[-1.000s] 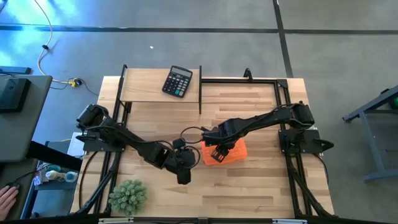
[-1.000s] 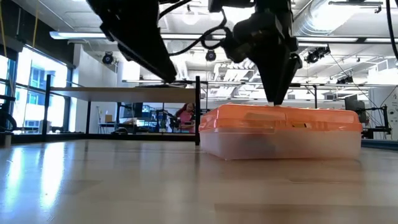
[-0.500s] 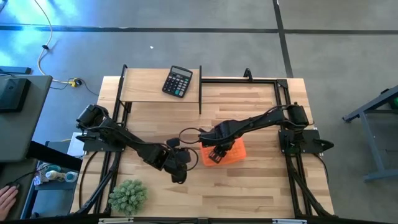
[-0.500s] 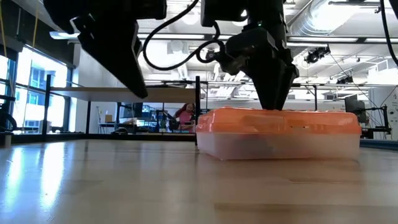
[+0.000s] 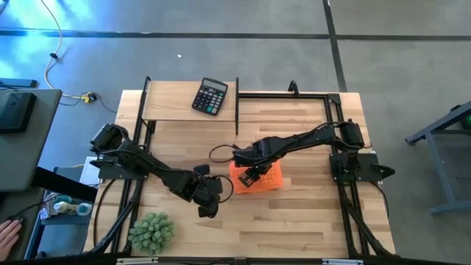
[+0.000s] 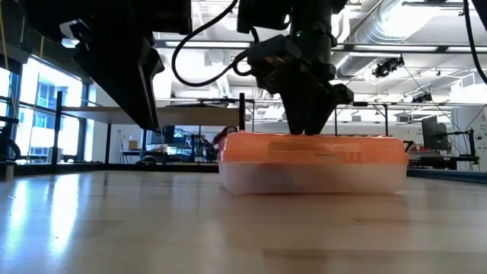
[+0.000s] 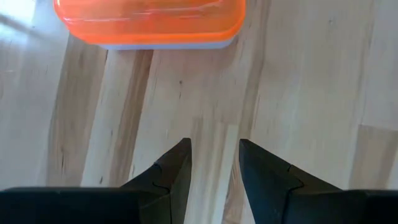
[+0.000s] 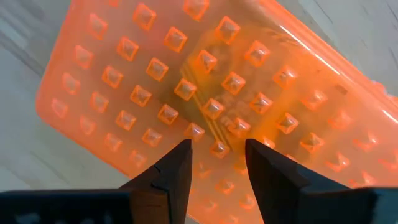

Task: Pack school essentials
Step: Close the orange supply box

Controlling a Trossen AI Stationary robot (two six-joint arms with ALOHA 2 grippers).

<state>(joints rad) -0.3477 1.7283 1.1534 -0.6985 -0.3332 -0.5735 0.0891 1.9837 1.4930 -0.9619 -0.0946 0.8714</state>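
An orange-lidded, translucent plastic box (image 5: 266,177) (image 6: 312,161) lies flat on the table, right of centre. Its studded lid (image 8: 186,81) is shut, and only a few thin lines show through it. No loose stationery is in view. My right gripper (image 5: 249,175) (image 8: 217,149) stands on the lid from above with its fingers a little apart. My left gripper (image 5: 206,208) (image 7: 214,146) hovers open over bare wood, just left of the box (image 7: 149,22), touching nothing. My right gripper comes from above, pointing down, and both fingertips (image 6: 304,129) rest on the top of the lid (image 8: 214,124), toward the box's left half. Nothing is pinched between them. The box stays flat on the table under the fingers.
A black calculator (image 5: 210,96) lies on the raised shelf at the far left. A spiky green plant (image 5: 151,232) stands at the near left corner. A dark frame post (image 6: 242,133) rises behind the box. Bare wood lies near and to the right of the box.
My right gripper has moved toward the table's left with its tips on the lid. The box has slid along the table the same way, staying flat. My left gripper has drawn back toward the left edge ahead of it.
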